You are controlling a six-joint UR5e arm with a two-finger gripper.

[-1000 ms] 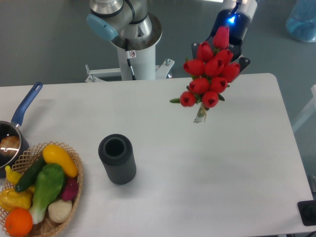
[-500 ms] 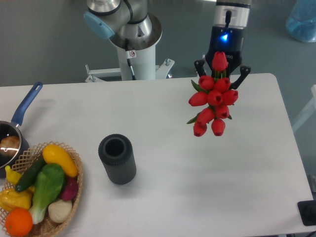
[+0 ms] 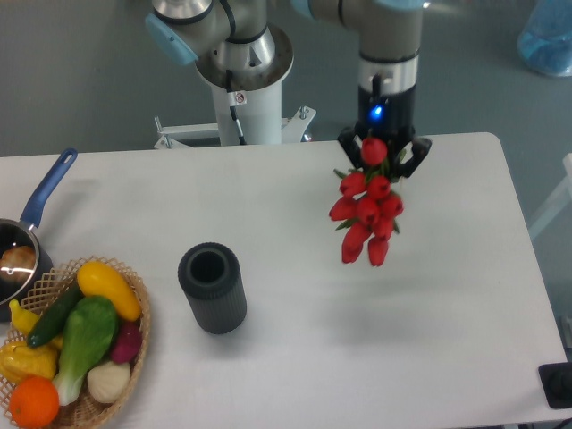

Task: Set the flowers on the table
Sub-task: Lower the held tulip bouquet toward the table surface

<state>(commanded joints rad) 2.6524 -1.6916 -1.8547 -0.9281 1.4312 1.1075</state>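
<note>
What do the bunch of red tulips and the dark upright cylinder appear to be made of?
The bunch of red tulips: likely artificial, plastic or fabric; uniform, evenly coloured red heads. The dark upright cylinder: possibly rubber or matte plastic; dull, faintly ribbed side, hollow top.

Flowers: red heads, bits of green leaf. Gripper: black, with a blue light on the body above it. Table: plain white. Cylinder, well left of the gripper and nearer the camera: dark grey, ribbed. Basket, far left: tan wicker, holding yellow, green, orange, purple and white veg. Pan: blue handle. Floor: grey.
</note>
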